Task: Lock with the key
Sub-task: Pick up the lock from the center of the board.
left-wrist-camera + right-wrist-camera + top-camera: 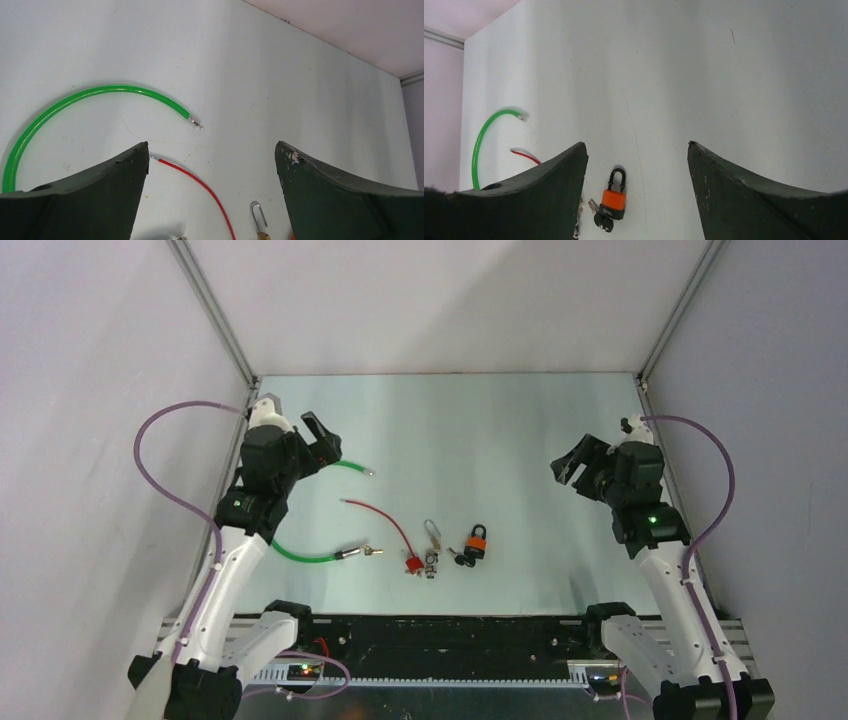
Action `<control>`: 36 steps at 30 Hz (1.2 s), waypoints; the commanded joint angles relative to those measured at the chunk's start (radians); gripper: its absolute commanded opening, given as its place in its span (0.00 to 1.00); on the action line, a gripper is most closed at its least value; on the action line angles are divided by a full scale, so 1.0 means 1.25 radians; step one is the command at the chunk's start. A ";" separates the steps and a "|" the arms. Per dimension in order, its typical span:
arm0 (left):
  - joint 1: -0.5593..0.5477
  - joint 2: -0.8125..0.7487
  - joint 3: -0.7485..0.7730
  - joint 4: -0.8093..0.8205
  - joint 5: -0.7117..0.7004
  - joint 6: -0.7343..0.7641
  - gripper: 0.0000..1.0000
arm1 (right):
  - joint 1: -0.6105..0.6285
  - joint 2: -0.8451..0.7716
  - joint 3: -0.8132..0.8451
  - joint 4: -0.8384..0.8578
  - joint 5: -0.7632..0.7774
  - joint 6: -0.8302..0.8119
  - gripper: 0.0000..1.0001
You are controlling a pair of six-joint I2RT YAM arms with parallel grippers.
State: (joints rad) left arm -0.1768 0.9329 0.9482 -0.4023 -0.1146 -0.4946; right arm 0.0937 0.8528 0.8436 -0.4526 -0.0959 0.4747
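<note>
an orange padlock with black shackle lies flat near the bench's front middle, shackle pointing to the bench's back; black-headed keys touch its base.

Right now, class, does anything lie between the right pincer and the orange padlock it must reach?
Nothing visible does. The right pincer hangs open over bare table, and the orange padlock, keys beside it, lies unobstructed. The red cable lock lies on the padlock's far side.

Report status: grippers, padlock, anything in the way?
Left gripper and right gripper both open, empty, raised. Orange padlock lies flat mid-table, keys at its base. Silver padlock and red cable close on its left; right side unobstructed.
</note>
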 commanded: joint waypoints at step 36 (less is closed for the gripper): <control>-0.054 -0.073 -0.098 0.071 0.217 -0.065 1.00 | 0.682 0.552 0.167 -0.193 0.448 0.491 0.88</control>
State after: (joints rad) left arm -0.2359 0.8619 0.8375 -0.3412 0.1555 -0.5926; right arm 0.9119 1.4395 0.8963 -0.5964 0.3782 0.9600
